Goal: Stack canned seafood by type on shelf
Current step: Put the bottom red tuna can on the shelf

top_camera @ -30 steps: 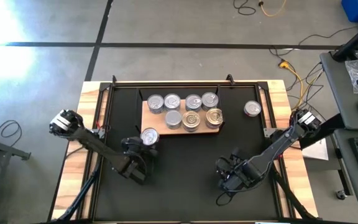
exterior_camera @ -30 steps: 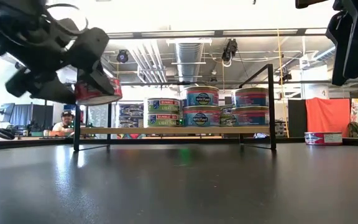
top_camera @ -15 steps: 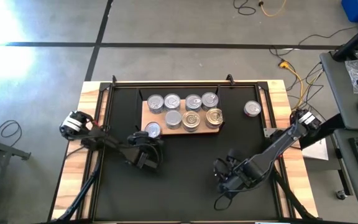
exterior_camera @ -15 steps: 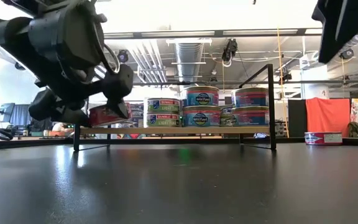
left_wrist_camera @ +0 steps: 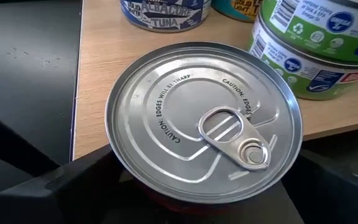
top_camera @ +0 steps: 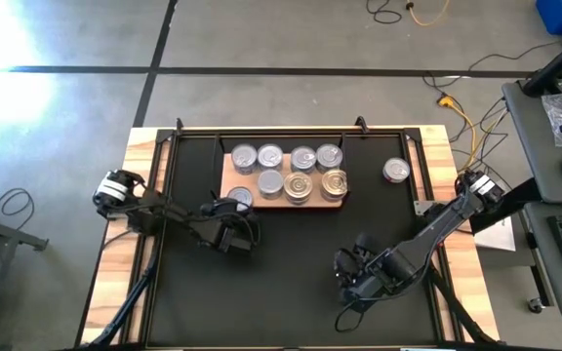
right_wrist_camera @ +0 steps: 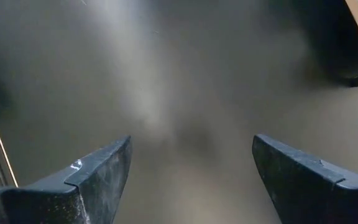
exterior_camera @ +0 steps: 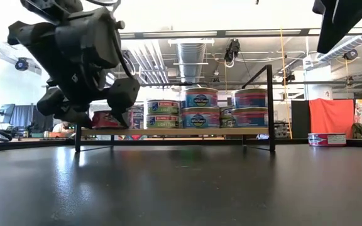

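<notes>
My left gripper (top_camera: pixel 234 209) is shut on a silver-topped can with a reddish side (left_wrist_camera: pixel 204 124) at the near left corner of the light-wood shelf (top_camera: pixel 261 203). In the low view this can (exterior_camera: pixel 109 119) stands level with the lower row of cans. Several more cans (top_camera: pixel 301 171) stand on the shelf, some stacked two high (exterior_camera: pixel 201 108). One lone can (top_camera: pixel 395 171) rests on the black mat to the shelf's right. My right gripper (top_camera: pixel 351 283) hangs open above the mat (right_wrist_camera: pixel 185 93) at the near right, with nothing between its fingers. My left gripper has the can's round side wall (left_wrist_camera: pixel 126 177) between its two fingers, one on each side. The fingers come slanting down from the table's near left. The can is upright, pull-tab up, and its bottom looks set on the shelf board (left_wrist_camera: pixel 95 93).
The shelf's thin black frame ends (exterior_camera: pixel 272 107) rise at both ends of the board. The black mat (top_camera: pixel 291 263) lies bare between the two arms. Wooden table edges (top_camera: pixel 115 253) and black rails run along both sides.
My left gripper has carried the can toward the far edge and down, from above the mat onto the shelf's near left corner, tipping further down. My right gripper has risen a little above the mat.
</notes>
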`<action>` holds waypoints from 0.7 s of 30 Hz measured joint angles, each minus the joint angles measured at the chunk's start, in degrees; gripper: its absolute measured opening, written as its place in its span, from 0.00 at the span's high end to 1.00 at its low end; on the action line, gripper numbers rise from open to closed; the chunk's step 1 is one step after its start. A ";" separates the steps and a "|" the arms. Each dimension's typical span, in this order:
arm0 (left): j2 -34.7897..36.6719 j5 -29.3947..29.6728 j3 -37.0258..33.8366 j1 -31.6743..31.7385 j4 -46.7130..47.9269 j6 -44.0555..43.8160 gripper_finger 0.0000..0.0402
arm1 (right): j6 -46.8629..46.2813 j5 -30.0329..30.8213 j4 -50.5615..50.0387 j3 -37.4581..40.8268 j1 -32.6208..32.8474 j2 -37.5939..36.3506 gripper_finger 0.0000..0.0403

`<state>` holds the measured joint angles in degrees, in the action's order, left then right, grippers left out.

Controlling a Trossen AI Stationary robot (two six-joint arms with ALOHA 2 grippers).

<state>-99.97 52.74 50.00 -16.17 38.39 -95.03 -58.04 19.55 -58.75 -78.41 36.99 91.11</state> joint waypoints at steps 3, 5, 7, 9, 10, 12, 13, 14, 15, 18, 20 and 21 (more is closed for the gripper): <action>0.22 -1.69 0.09 1.39 0.15 0.75 0.01 | -0.42 0.00 1.12 0.00 0.00 0.00 0.19; 0.62 -3.04 0.13 2.18 0.20 0.74 0.01 | -0.45 -0.01 1.55 0.00 0.00 0.00 0.19; 1.11 -4.13 0.17 2.63 0.31 0.70 0.01 | -0.46 0.00 2.48 0.00 0.00 0.00 0.19; 1.45 -5.31 0.87 2.96 1.41 0.50 0.01 | -0.46 0.00 2.92 0.00 0.00 0.00 0.19; 1.45 -5.93 1.49 3.08 2.26 0.40 0.01 | -0.46 0.00 3.02 0.00 0.00 0.00 0.19; 1.43 -7.64 2.99 3.43 4.65 0.06 0.01 | -0.46 0.00 3.91 0.00 0.00 0.00 0.19; 1.40 -8.75 3.78 3.72 5.96 0.06 0.01 | -0.46 0.00 4.24 0.00 0.00 0.00 0.19; 1.39 -9.84 4.40 4.02 6.78 0.68 0.01 | -0.46 -0.01 4.35 0.00 0.00 0.00 0.19; 1.39 -10.92 4.83 4.54 7.11 2.01 0.01 | -0.46 -0.06 4.57 0.01 0.00 0.00 0.19; 1.41 -13.49 5.60 5.89 7.13 6.85 0.01 | -0.50 -2.27 5.46 -0.76 0.00 0.00 0.19; 1.41 -13.55 5.53 6.15 7.11 8.82 0.01 | -0.43 -3.51 5.54 -3.17 -0.02 0.02 0.19; 1.41 -13.45 5.45 6.19 7.08 9.69 0.01 | 0.17 -3.43 5.49 -4.69 0.00 0.02 0.19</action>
<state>-98.56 39.28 55.45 -9.98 45.47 -85.34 -57.87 16.12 -53.26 -83.10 36.99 91.13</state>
